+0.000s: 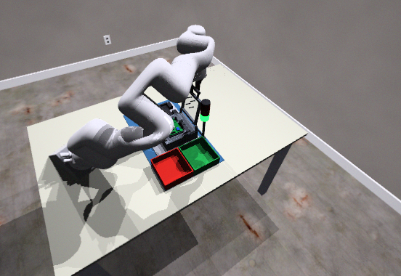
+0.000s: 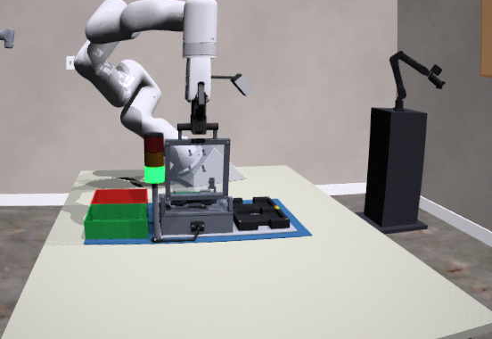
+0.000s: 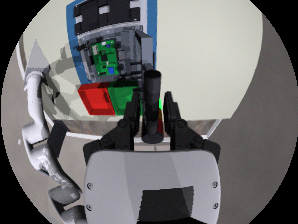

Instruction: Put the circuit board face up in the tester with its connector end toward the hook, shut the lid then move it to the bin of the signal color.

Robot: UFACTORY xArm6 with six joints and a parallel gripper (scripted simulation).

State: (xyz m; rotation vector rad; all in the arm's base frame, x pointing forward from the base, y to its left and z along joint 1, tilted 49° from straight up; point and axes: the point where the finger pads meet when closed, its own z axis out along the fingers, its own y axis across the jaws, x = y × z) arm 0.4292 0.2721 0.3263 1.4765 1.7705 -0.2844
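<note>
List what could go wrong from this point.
1. The gripper stands open at the handle of the upright lid. Once free, the lid might drop back over the board.
2. The signal tower shows green, but the red bin adjoins the green bin, so a sloppy release could land wrong.
3. The tower stands close beside the tester, and the arm could knock it.

Even bright light; hard arm shadows on table (image 1: pixel 254 120); wrist view fisheye, blurry edges.
</note>
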